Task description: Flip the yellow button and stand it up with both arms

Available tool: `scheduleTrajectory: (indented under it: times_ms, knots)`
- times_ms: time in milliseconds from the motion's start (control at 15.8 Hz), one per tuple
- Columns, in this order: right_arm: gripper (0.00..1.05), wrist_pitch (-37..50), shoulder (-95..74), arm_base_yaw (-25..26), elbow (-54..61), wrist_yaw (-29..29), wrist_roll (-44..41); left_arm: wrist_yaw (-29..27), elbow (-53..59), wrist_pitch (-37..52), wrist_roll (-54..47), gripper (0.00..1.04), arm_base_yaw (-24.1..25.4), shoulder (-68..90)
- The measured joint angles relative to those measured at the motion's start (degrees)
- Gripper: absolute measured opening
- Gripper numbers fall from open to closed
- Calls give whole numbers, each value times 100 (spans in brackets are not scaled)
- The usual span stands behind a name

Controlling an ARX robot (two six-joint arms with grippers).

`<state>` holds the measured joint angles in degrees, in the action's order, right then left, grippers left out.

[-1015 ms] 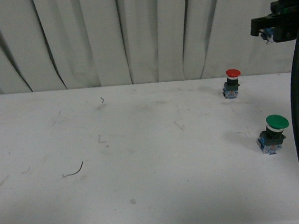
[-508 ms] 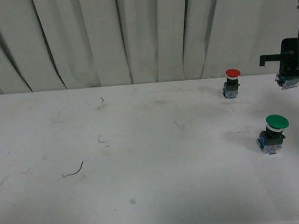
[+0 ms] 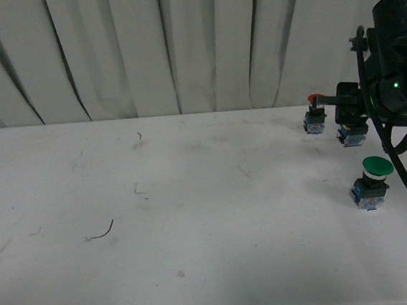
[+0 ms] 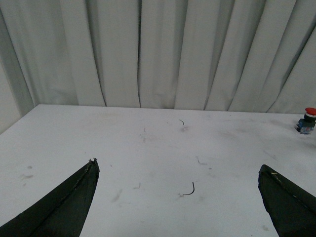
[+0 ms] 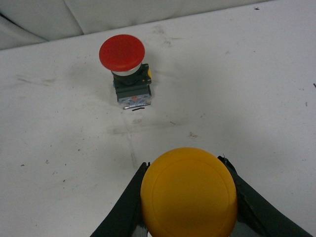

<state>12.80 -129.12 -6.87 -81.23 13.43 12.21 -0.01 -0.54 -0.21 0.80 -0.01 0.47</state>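
1. Grips the button (image 5: 187, 193) by the sides of its cap in the right gripper (image 5: 183, 162), cap up and base down, low at the far right of the table (image 3: 195, 218); cannot tell whether the base touches the surface
2. Shows the left gripper (image 4: 177, 164) spread wide and holding nothing, well apart to the left
3. Risks a topple on release: wide cap over a narrow base, so a tilted or early let-go probably rolls it onto its side
4. Risks a slip before that: round, smooth cap between wedge jaws, little purchase, may twist or squirt out
5. Risks knocking the red button (image 3: 318, 111), just left of the held one: a sideways swing, or jaws opening wide there, could tip it
6. Risks sweeping the green button (image 3: 374, 177), nearer on the same side, with arm or cable on the way back
7. Risks crowding if the left arm comes to steady it: little room in that corner among three buttons, so arm-to-arm contact seems possible
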Motion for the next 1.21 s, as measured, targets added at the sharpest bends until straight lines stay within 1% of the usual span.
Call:
scheduleTrajectory:
  times_ms: [317,571,888,1205]
  knots:
    - [36,-177,-212,-103,-295,7,0,0,0,0,0,98,0,0]
    - [36,-457,-404,-149,-481,9,232,0,-2,0,0,98,0,0]
    - [36,-588,-509,-177,-555,299,385,0,0,0,0,98,0,0]
    - [36,-767,-592,-177,-612,378,546,0,0,0,0,98,0,0]
